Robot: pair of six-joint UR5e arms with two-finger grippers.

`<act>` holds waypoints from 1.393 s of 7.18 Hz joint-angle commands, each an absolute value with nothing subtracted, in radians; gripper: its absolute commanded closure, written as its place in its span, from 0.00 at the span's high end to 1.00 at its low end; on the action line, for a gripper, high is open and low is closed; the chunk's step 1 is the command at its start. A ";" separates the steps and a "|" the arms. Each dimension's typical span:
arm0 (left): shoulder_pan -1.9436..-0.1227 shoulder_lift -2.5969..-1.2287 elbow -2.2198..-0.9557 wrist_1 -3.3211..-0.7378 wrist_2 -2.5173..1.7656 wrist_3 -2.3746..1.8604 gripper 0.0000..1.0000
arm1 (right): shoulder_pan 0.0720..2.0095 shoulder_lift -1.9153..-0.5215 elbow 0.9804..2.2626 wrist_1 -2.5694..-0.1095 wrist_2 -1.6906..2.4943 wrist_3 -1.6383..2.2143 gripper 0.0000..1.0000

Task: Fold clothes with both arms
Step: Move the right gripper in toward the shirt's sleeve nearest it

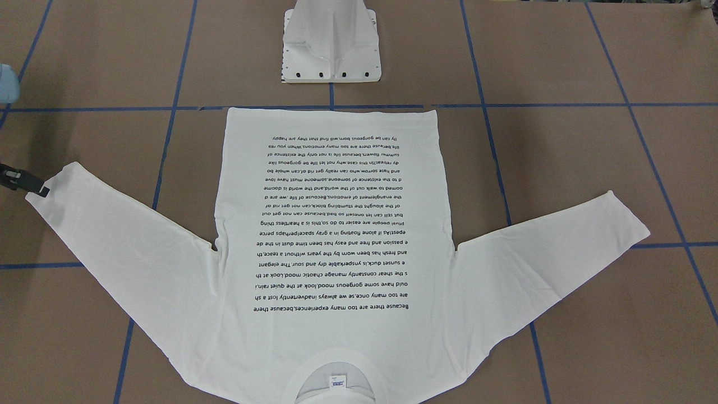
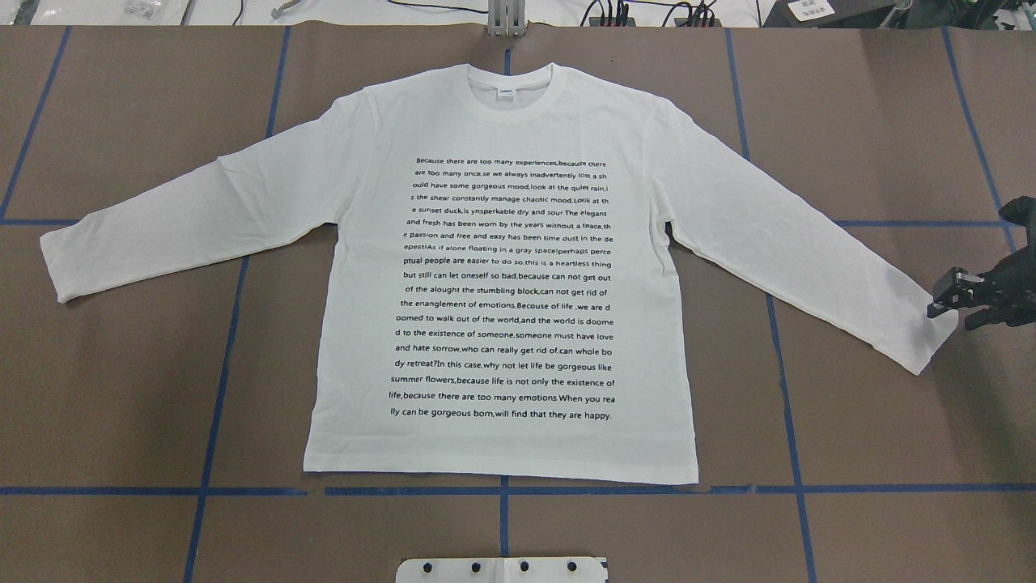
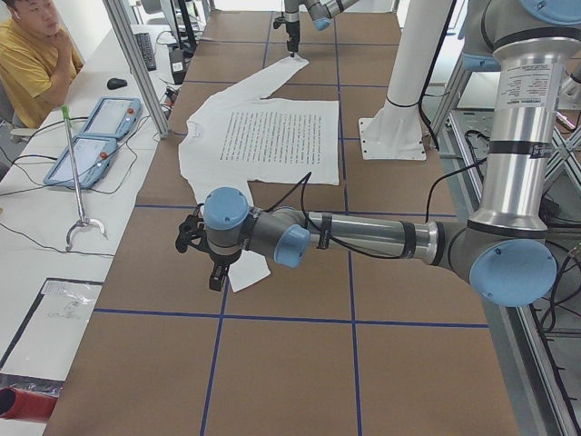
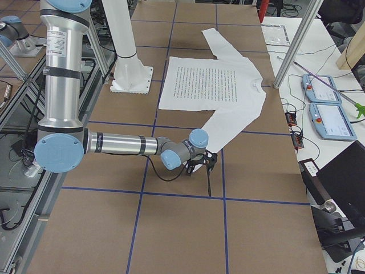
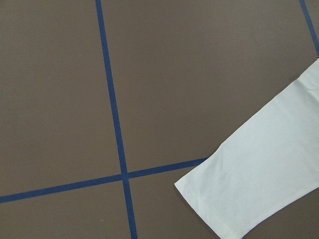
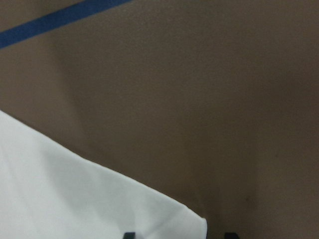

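The shirt is laid flat on the desk, print up. Its rightward-slanting sleeve's cuff is straddled by the right gripper's spread jaws. The left gripper's jaws are wide open.

**Both arms stretching out low and level**

You are watching the right arm reaching across the lower left of the right-side view. The right gripper is sitting at the overhead's right edge, its fingers standing apart. The left arm is lying level mid-frame, with the left gripper pointing down and its jaws wide open.
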State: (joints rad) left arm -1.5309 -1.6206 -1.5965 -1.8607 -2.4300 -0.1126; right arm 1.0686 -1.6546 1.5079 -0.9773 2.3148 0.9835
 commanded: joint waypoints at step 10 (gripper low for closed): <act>-1.528 -1.631 -1.609 -1.861 -2.434 -0.127 0.99 | 0.979 -1.227 1.775 -1.412 2.369 1.396 0.00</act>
